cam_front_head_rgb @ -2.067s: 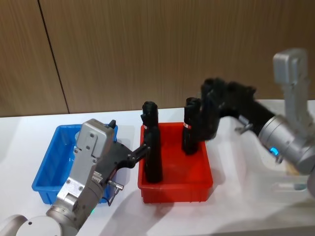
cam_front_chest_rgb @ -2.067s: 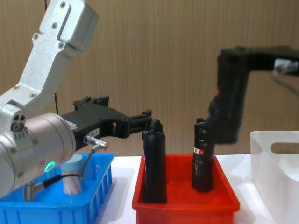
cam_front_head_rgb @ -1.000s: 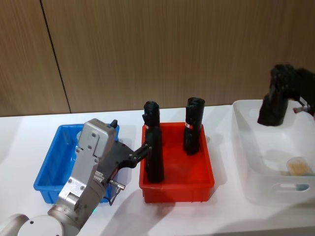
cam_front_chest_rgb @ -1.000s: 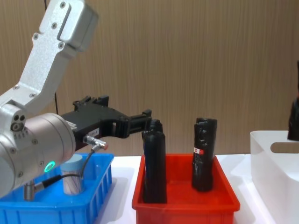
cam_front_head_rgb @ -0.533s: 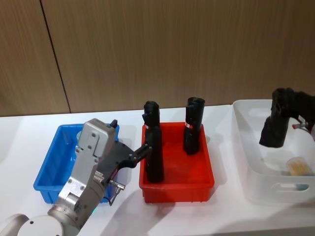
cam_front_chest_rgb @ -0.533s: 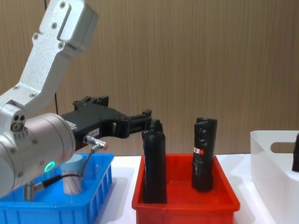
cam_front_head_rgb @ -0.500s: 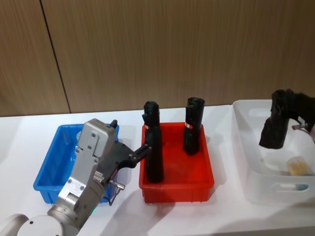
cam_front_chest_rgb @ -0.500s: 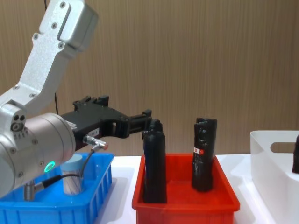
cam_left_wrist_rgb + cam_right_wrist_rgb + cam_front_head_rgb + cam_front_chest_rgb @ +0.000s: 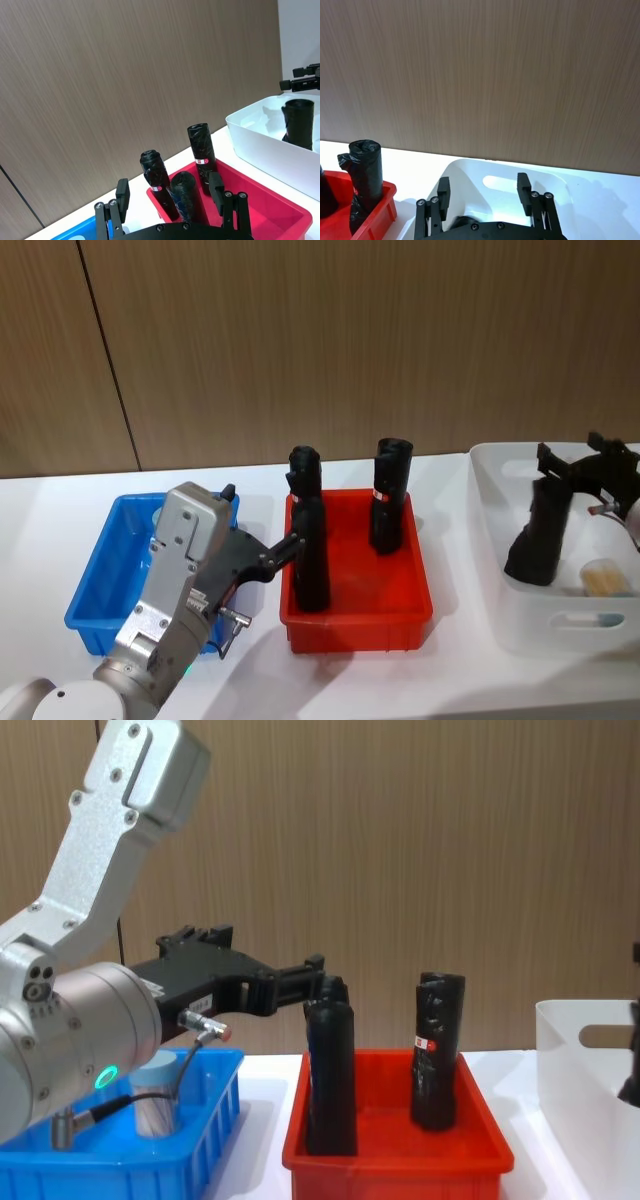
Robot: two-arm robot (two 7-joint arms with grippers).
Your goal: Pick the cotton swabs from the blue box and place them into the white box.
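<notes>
White plastic forms the tall box at the right of the counter. Inside it a black bottle leans, and a swab tub lies near the front wall beside it. The right gripper hangs just above the bottle's top with its jaws spread apart and nothing between them; the right wrist view shows the two fingers parted over the box's far wall and handle cut-out.

The red bin sits in the middle, holding three upright black bottles, one nearer the front left and the other two towards the back.

The blue box is at the left. In the chest view another tub with a pale lid stands upright in it, partly hidden behind the left arm. The left gripper reaches from over the blue box towards the red bin, at the level of the front bottle. Its jaws are open, empty, as the left wrist view shows.
</notes>
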